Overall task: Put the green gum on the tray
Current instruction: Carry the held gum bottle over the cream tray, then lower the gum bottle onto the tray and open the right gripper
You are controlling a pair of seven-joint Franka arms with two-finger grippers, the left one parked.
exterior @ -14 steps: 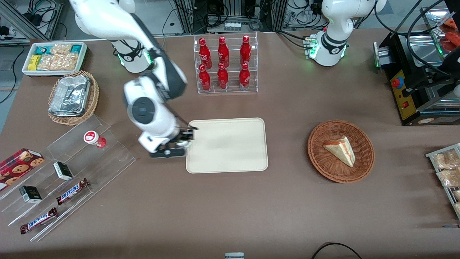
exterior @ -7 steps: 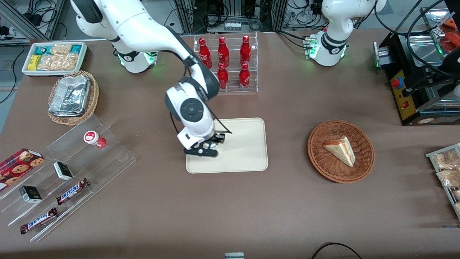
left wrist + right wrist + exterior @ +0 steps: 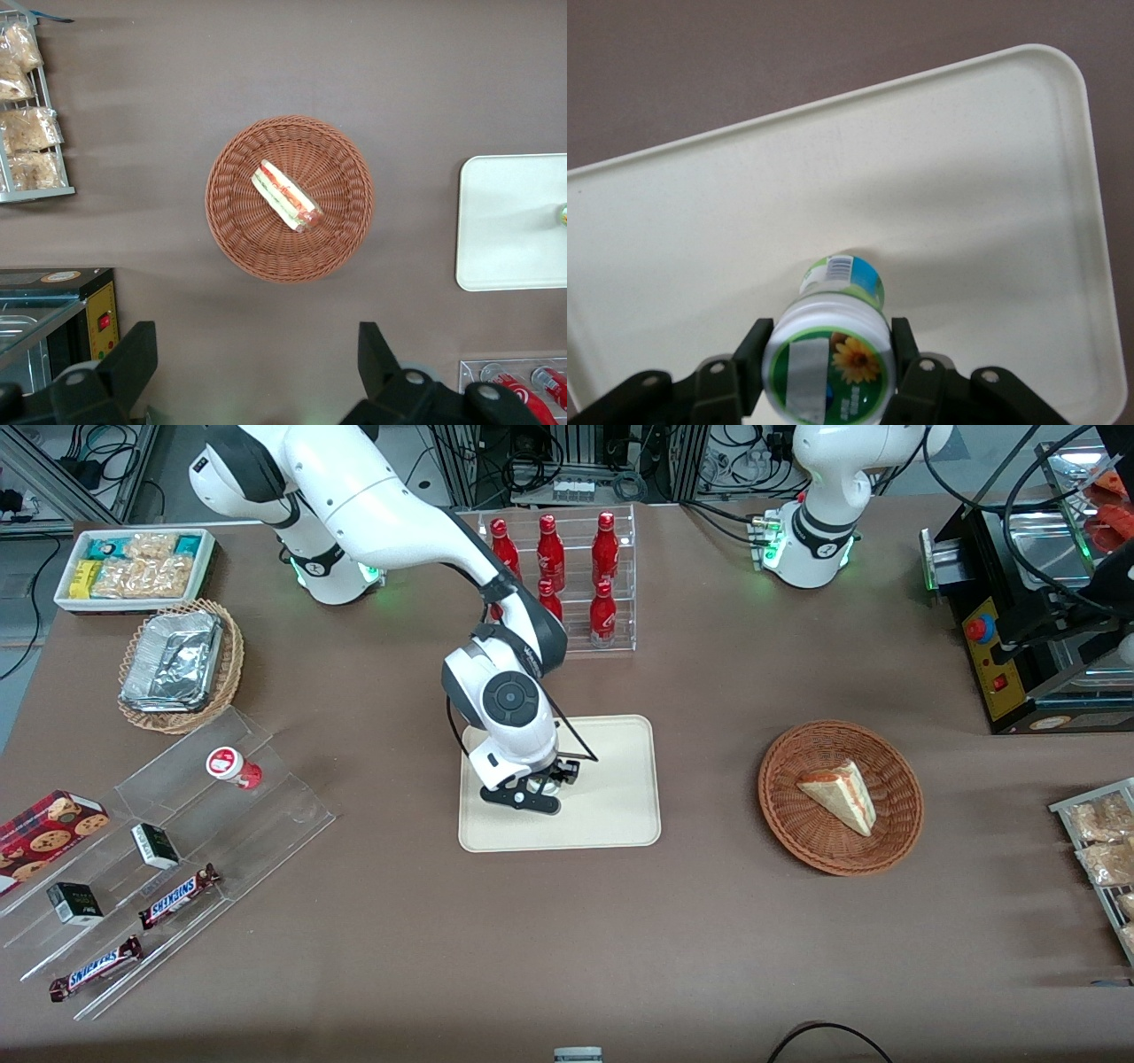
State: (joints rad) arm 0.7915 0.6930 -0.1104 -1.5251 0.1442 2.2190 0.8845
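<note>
My right gripper (image 3: 547,781) hangs over the cream tray (image 3: 611,815), above the part of it toward the working arm's end. It is shut on the green gum (image 3: 830,350), a small white bottle with a green flower-marked lid and a green-blue label band. In the right wrist view the two black fingers (image 3: 753,359) press the lid from both sides, gripper (image 3: 827,361), and the tray (image 3: 992,177) lies under the bottle. Only a sliver of the bottle (image 3: 551,778) shows in the front view. I cannot tell whether the bottle's base touches the tray.
A clear stand of red bottles (image 3: 556,576) stands farther from the front camera than the tray. A wicker basket with a sandwich (image 3: 840,795) lies toward the parked arm's end. A stepped acrylic stand (image 3: 177,841) with a red-lidded bottle (image 3: 232,766) lies toward the working arm's end.
My right gripper has carried the green gum from the tray's edge at the working arm's end to a spot over the tray, moving toward the parked arm's end.
</note>
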